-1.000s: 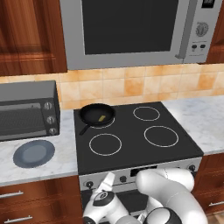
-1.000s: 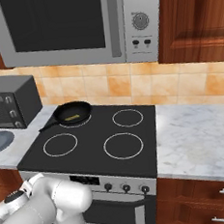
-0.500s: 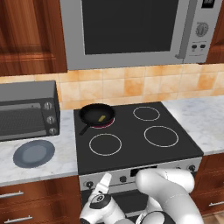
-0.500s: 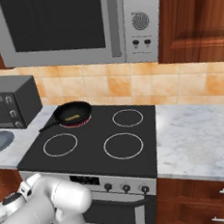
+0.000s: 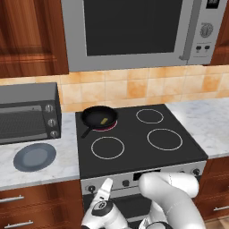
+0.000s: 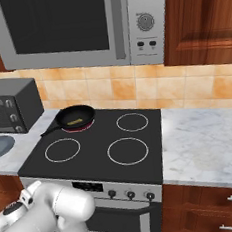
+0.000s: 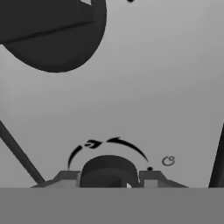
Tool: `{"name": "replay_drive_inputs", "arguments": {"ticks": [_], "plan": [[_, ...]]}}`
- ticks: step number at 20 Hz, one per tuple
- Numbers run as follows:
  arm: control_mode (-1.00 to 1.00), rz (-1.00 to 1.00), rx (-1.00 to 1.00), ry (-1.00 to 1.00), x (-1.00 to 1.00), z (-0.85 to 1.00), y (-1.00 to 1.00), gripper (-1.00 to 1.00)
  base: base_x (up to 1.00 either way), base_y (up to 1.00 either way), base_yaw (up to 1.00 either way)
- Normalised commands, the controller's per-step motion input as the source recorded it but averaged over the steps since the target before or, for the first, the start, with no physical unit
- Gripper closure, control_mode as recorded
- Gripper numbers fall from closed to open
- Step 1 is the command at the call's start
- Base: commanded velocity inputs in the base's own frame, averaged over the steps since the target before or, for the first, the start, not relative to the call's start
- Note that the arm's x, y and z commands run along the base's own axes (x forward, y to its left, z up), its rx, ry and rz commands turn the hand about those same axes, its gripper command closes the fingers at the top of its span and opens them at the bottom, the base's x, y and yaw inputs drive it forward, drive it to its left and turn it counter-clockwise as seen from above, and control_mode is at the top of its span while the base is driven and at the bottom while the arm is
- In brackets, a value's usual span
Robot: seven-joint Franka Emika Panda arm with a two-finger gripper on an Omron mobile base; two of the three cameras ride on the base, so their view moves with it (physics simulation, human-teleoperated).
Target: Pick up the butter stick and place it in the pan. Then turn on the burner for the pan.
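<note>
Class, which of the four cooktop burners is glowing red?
The back-left burner under the pan holding the butter stick; the other three rings stay plain white.

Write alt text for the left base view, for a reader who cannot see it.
A small black pan holding a yellow butter stick sits on the back-left burner of a black cooktop, a red glow showing at the pan's rim. A toaster oven and blue-grey plate sit left; a microwave hangs above.

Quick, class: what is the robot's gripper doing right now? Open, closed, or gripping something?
Gripper: closed around a dark stove knob on the grey control panel; the butter stick already lies in the pan.
</note>
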Motion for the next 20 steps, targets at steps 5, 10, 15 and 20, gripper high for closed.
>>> {"name": "replay_drive_inputs", "arguments": {"ticks": [5,10,15,20], "plan": [[-1.00,0.27,-0.04,0.03,0.20,-0.12,-0.25,1.00,0.00,0.00,0.00],[-1.00,0.37,-0.09,0.04,0.07,-0.14,-0.12,1.00,0.00,0.00,0.00],[-1.00,0.22,-0.33,0.17,0.00,-0.08,-0.03,1.00,0.00,0.00,0.00],[-1.00,0.10,-0.40,0.23,0.00,-0.12,0.00,1.00,0.00,0.00,0.00]]}}
